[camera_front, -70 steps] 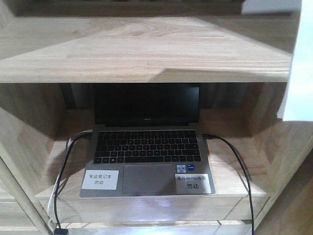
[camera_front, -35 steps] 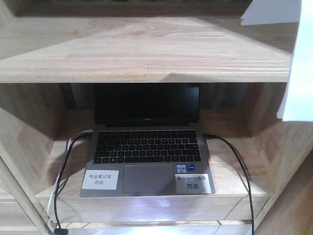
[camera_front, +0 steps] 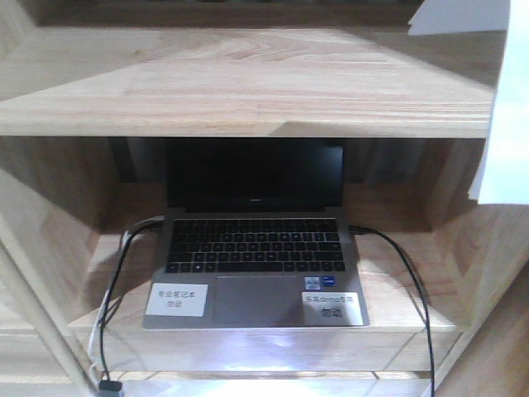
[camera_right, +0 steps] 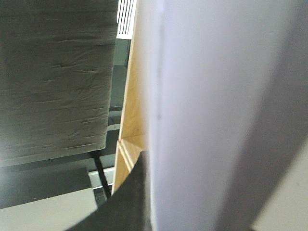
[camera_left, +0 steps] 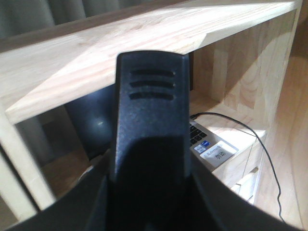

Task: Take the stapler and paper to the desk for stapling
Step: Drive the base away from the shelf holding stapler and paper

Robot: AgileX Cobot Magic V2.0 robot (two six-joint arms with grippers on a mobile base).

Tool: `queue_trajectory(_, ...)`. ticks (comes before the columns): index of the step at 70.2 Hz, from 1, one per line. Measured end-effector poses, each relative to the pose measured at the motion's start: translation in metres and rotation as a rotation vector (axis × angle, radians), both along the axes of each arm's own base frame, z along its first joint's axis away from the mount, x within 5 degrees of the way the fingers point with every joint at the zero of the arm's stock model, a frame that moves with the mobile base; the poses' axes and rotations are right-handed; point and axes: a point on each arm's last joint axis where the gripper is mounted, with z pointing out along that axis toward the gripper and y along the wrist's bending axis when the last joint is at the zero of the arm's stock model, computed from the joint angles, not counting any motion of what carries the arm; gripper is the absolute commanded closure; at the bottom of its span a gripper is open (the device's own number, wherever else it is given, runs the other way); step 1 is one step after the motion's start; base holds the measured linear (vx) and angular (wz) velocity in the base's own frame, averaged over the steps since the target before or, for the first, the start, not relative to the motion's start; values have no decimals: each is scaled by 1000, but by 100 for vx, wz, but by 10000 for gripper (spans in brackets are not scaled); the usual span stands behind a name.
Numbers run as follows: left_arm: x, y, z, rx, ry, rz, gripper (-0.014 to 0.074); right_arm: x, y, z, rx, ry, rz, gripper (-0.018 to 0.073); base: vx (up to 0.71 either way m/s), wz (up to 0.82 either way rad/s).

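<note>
Your left gripper (camera_left: 150, 207) is clamping the stapler (camera_left: 150, 110), which is standing up out of the jaws and filling the middle of the left wrist view. Its ribbed black end is pointing toward the shelf unit (camera_front: 248, 83). Your right gripper (camera_right: 144, 209) is pinching the paper (camera_right: 211, 96). One dark finger (camera_right: 127, 202) is pressing against the sheet's near face, and the other is out of sight. You are holding the sheet upright in the air, and in the front view it is hanging along the right edge, overlapping the shelf unit's right side. You are facing an open laptop (camera_front: 254, 240) sitting in the lower compartment, with two white labels (camera_front: 177, 298) on its palm rest and a black cable (camera_front: 405, 273) running from its right side.
</note>
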Motion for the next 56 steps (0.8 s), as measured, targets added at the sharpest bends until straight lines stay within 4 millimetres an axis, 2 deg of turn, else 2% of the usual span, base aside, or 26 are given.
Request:
queue_trajectory(25,0,0,0,0,0,0,603,0,0,0,0,0,0,566,-6,24)
queue_trajectory(56,0,0,0,0,0,0,603,0,0,0,0,0,0,566,-11,44)
